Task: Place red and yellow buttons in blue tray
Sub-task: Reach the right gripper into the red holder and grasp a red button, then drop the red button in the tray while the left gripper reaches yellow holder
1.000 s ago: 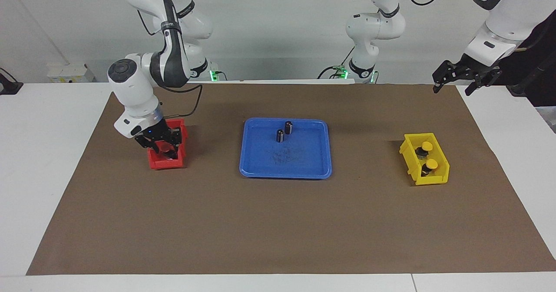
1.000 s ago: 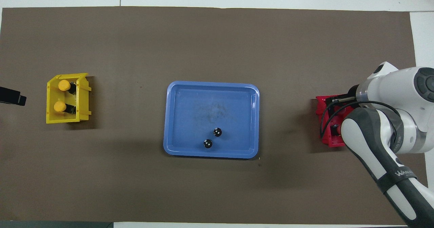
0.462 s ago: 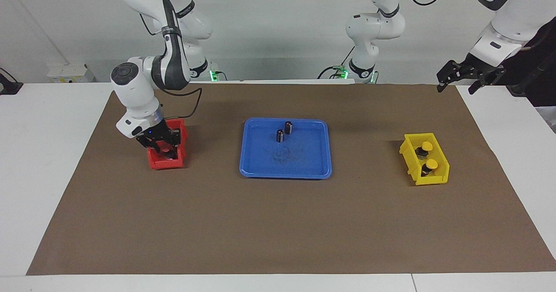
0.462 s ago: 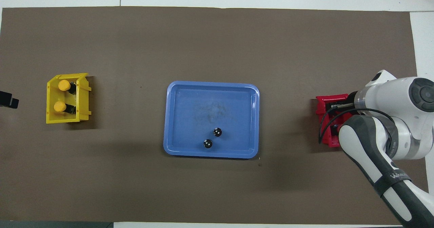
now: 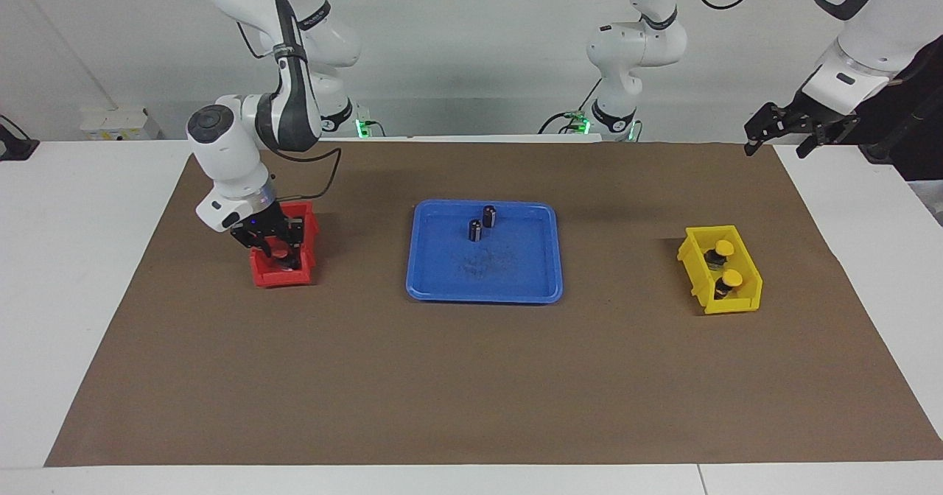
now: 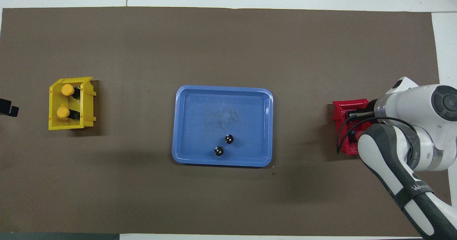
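While the right gripper [image 5: 284,256], jaws closing around a red button [image 5: 282,255] in the red bin [image 5: 284,277], is about to grip its light, rigid cap, the left gripper [image 5: 782,141] waits open; the blue tray [image 5: 420,274] holds no coloured buttons.

Count of things on the brown mat
2 yellow buttons [image 5: 724,263], 2 dark cylinders [image 5: 482,223], 1 blue tray [image 5: 516,289], 1 yellow bin [image 5: 737,305], 1 red bin [image 5: 280,278].

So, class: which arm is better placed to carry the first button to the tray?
Right: its gripper is down in the red bin, closing around a red button; the left gripper waits, open.
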Available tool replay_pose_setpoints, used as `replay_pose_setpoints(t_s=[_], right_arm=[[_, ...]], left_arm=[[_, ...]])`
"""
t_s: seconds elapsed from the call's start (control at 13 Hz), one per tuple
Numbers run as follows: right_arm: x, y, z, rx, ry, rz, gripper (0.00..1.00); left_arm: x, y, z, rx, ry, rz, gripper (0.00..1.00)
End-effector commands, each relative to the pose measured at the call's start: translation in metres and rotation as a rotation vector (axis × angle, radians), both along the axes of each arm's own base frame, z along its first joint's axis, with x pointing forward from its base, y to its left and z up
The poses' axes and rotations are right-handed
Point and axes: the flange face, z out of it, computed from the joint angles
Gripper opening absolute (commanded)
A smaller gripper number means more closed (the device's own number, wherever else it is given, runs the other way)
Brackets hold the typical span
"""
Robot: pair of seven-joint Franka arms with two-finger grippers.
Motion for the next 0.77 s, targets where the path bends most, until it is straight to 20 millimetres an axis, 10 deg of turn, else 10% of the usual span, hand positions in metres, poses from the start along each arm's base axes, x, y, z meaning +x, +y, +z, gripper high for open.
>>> replay_pose_setpoints(t_s=[0.0, 0.31, 0.69], right_arm=[[-0.002, -0.005, 0.012, 0.009, 0.004, 0.02, 0.26], [0.063, 0.023, 0.102, 0.026, 0.118, 0.056, 0.26], [0.067, 0.237, 0.132, 0.036, 0.03, -0.113, 0.22]], left_arm=[[-0.009, -0.005, 0.002, 0.015, 0.0, -0.006, 1.0], [0.009, 0.0, -0.036, 0.018, -0.111, 0.004, 0.96], [0.051, 0.012, -0.13, 0.015, -0.135, 0.049, 0.83]])
